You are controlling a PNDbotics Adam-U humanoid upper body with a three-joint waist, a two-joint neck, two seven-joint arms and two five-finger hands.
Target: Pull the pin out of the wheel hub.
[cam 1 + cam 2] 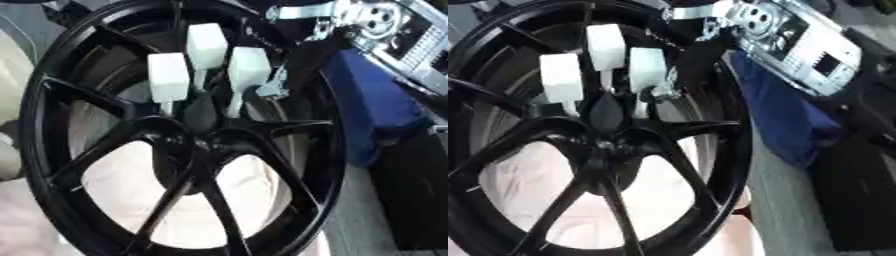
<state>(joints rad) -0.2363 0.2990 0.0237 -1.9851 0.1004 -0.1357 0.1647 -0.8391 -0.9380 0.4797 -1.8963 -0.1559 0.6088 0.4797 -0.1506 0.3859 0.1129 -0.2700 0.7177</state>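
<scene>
Left eye view
Nearest me: the wheel (52,150), a black alloy rim lying nearly flat and filling the frame, its lower spokes closest, pale padding showing through the gaps.
Hub: the dark centre (199,142) where the spokes meet.
Pins: three white pins stand out of the hub zone, each a blocky white head on a thin stem. Left pin (168,76), middle pin (206,44), right pin (248,66).
Right hand: I see the silver and black arm (367,22) entering from the upper right, and a small metallic part (273,87) just beside the right pin's stem. I cannot tell whether the fingers are apart or closed on anything.
Left hand: not visible.

Right eye view
Wheel and pins: same layout; the right pin (647,67) is nearest the arm.
Hand area: the metallic part (661,90) sits against the right pin's stem, too indistinct to read a grip.
Beside the wheel: a blue pad (785,120) by the rim's right edge.

Handling judgement
Pin: looks light and rigid, probably plastic; the smooth head may slip.
Where I would hold: across the flat sides of the head, not the thin stem, which I judge could bend or snap.
Pull: straight along the stem, away from the hub.
Wheel: heavy and stiff; likely stays put.
</scene>
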